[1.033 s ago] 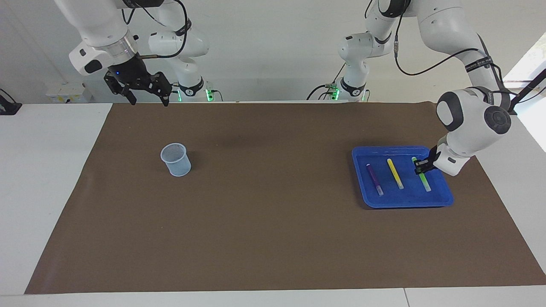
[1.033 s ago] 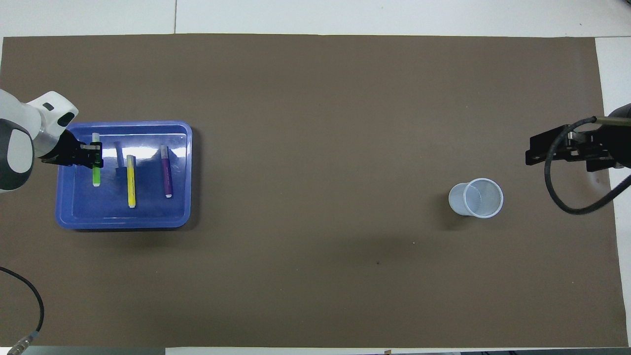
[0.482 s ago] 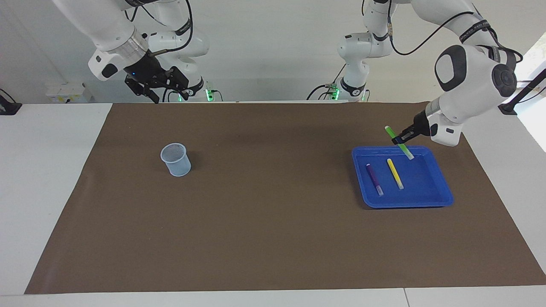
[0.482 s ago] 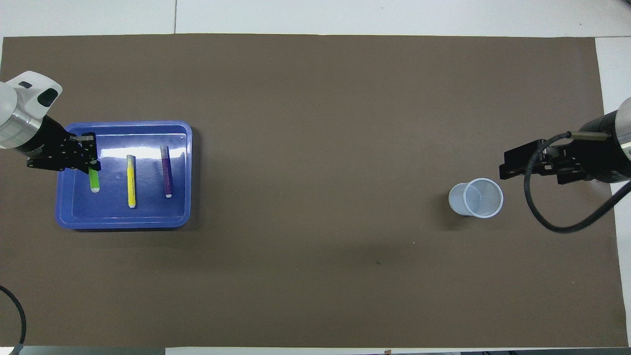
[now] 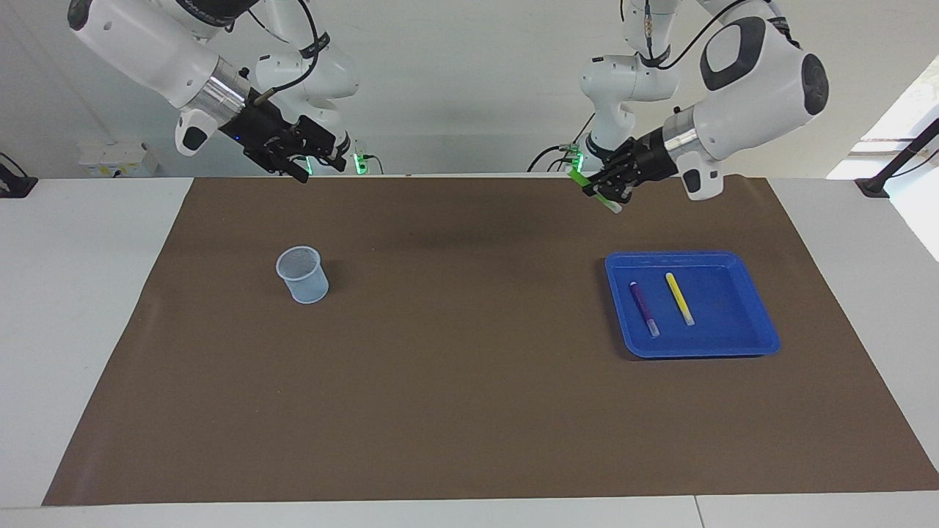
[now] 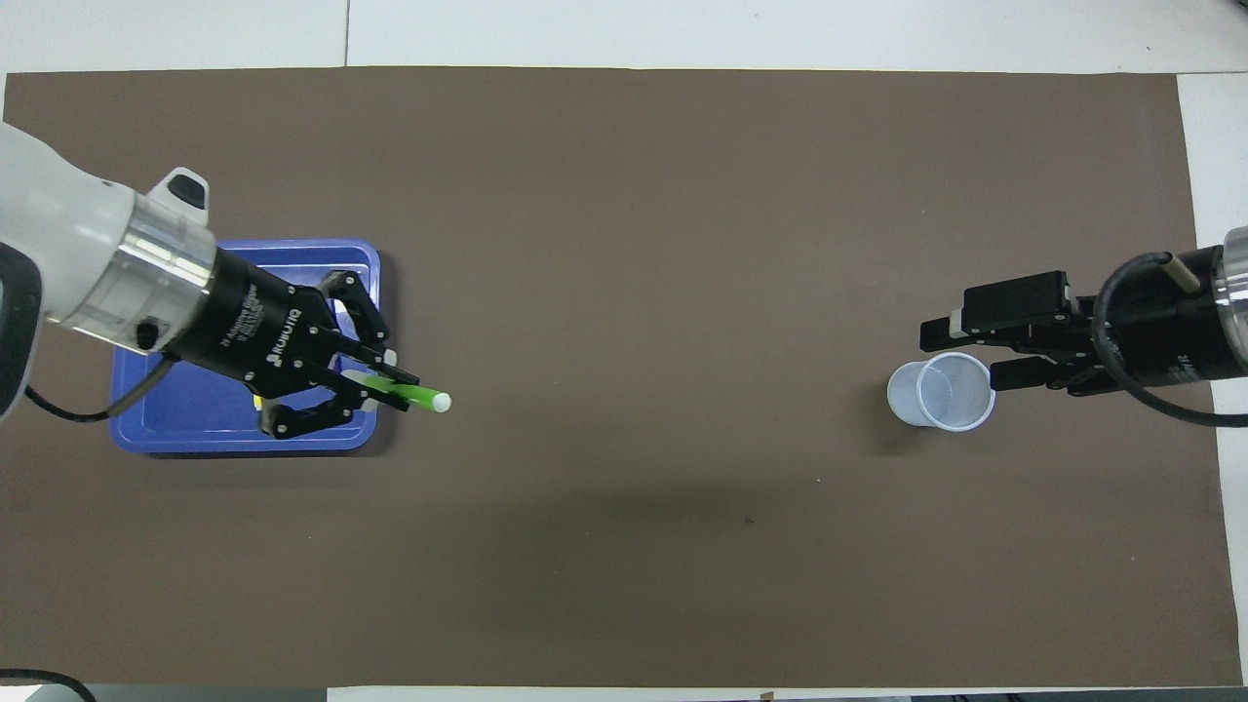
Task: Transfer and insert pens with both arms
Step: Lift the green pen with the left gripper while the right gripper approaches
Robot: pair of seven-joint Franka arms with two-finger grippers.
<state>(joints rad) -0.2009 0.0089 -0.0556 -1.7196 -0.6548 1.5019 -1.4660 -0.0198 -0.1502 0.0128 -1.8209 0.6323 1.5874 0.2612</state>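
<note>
Two grippers are raised above the counter (image 5: 469,440). The left gripper (image 5: 606,192) has its jaws clenched on the green pen (image 5: 596,192), which is carried in the air, tilted, clear of the blue tray (image 5: 763,341) and over the brown mat (image 5: 469,381) on the cup's side of that tray. In the overhead view the pen's pale tip (image 6: 442,401) projects past the fingers (image 6: 375,359) toward the cup. White lettering is printed on the left gripper's black body, but I cannot read it with confidence.

Inside the tray lie the purple pen (image 5: 644,308) and the yellow pen (image 5: 679,298), side by side and apart, the purple one toward the cup's side of the tray.

The right gripper (image 5: 323,163) hangs with its jaws released and parted, grasping nothing. Overhead it appears (image 6: 951,353) at the rim of the translucent plastic cup (image 5: 302,274); the facing view shows it well above, not touching. The cup stands upright on the mat, well apart from the tray, toward the right arm's end.
</note>
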